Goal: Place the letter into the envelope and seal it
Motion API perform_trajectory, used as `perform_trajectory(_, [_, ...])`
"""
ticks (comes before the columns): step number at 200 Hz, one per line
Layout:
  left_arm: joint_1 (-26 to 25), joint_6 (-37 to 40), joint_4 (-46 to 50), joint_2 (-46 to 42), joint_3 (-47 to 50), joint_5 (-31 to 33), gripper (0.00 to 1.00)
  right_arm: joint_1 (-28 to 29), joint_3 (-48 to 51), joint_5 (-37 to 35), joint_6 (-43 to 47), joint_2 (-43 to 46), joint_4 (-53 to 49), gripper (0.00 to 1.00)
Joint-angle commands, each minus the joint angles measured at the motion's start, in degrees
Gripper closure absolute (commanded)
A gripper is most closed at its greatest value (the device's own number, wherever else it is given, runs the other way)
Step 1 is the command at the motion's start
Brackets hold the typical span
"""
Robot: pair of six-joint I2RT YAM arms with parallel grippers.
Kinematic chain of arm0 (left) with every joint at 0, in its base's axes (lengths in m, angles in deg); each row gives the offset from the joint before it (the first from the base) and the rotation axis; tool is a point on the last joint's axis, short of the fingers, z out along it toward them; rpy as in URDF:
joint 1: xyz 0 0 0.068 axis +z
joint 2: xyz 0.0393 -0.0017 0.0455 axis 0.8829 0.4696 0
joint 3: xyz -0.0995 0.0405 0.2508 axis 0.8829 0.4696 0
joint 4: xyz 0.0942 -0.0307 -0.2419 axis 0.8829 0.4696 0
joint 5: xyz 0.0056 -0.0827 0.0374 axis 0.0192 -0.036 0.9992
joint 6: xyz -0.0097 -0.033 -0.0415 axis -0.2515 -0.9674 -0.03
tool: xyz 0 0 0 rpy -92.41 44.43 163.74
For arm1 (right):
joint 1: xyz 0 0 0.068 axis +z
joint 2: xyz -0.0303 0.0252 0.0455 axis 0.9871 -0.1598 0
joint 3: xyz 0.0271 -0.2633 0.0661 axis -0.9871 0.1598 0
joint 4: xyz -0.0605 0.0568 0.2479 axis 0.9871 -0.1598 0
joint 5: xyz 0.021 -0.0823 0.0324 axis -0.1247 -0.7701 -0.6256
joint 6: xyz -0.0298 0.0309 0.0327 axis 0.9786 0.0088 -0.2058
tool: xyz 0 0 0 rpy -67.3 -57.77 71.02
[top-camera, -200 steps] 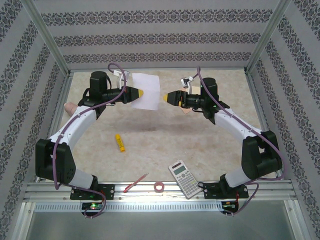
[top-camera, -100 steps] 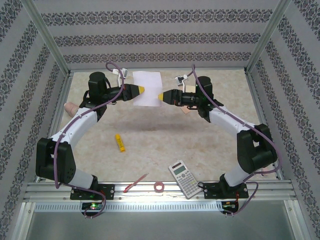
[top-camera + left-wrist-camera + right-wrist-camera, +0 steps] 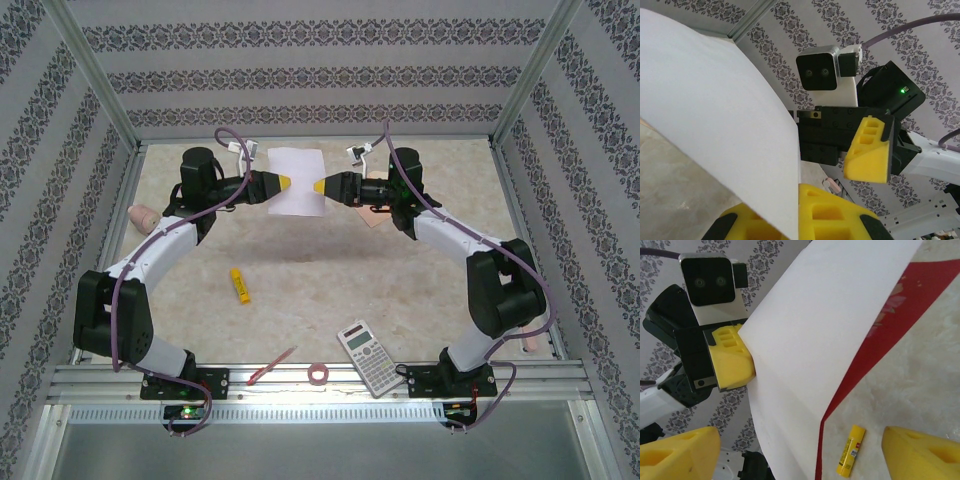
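Note:
The letter (image 3: 297, 182) hangs in the air above the back of the table, its white back up. My left gripper (image 3: 285, 182) is shut on its left edge. In the left wrist view the sheet (image 3: 715, 125) sits pinched between the yellow jaws of the left gripper (image 3: 796, 215). My right gripper (image 3: 318, 187) faces it from the right and is open. In the right wrist view, the right gripper (image 3: 802, 455) has its fingers wide apart on either side of the letter (image 3: 815, 340), which shows a red border. A peach bit, likely the envelope (image 3: 373, 217), lies under the right arm.
A yellow glue stick (image 3: 240, 285) lies left of centre, also visible as the glue stick (image 3: 850, 457) below the sheet. A calculator (image 3: 370, 358), a red pen (image 3: 272, 366) and a small tape roll (image 3: 319, 374) lie by the near rail. A pink object (image 3: 140, 214) sits at the left wall.
The right gripper has moved left until its fingers stand on either side of the letter's right edge. The left gripper still holds the sheet, which has turned a little.

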Motion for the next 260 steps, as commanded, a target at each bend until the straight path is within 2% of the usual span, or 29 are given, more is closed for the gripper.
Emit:
perform_trajectory(1, [-0.6, -0.4, -3.3, 0.6, 0.1, -1.5, 1.00, 0.6, -1.7, 2.6, -1.4, -0.5, 4.3, 0.25])
perform_trajectory(50, [-0.7, 0.0, -3.3, 0.7, 0.5, -1.0, 1.00, 0.6, -1.6, 3.2, -2.4, -0.5, 4.9, 0.48])
perform_trajectory(72, [-0.6, 0.2, -3.1, 0.7, 0.5, -1.0, 1.00, 0.7, -1.4, 3.3, -2.6, -0.3, 4.9, 0.54])
perform_trajectory(133, [-0.6, 0.9, -2.3, 0.9, 0.4, -0.6, 1.00, 0.4, -0.7, 3.2, -2.8, 0.1, 5.3, 0.61])
perform_trajectory(199, [-0.7, -0.1, -4.0, 1.2, 0.8, 1.1, 1.00, 0.3, -0.2, 3.5, -4.1, 0.2, 6.7, 0.62])
perform_trajectory(223, [-0.6, -0.3, -4.5, 1.1, 0.8, 2.3, 1.00, 0.3, 0.3, 3.6, -4.9, 0.3, 7.4, 0.56])
perform_trajectory(231, [-0.6, -0.9, -5.4, 1.1, 0.9, 2.9, 1.00, 0.3, 0.7, 3.2, -5.3, 0.3, 7.7, 0.52])
perform_trajectory(244, [-0.6, -2.6, -7.9, 1.0, 1.4, 5.0, 1.00, 0.2, 1.9, 1.0, -6.0, 0.6, 7.8, 0.28])
perform_trajectory(260, [-0.6, -5.9, -13.0, 0.5, 2.8, 9.1, 1.00, 0.1, 4.4, -3.2, -8.2, 1.6, 9.7, 0.17])
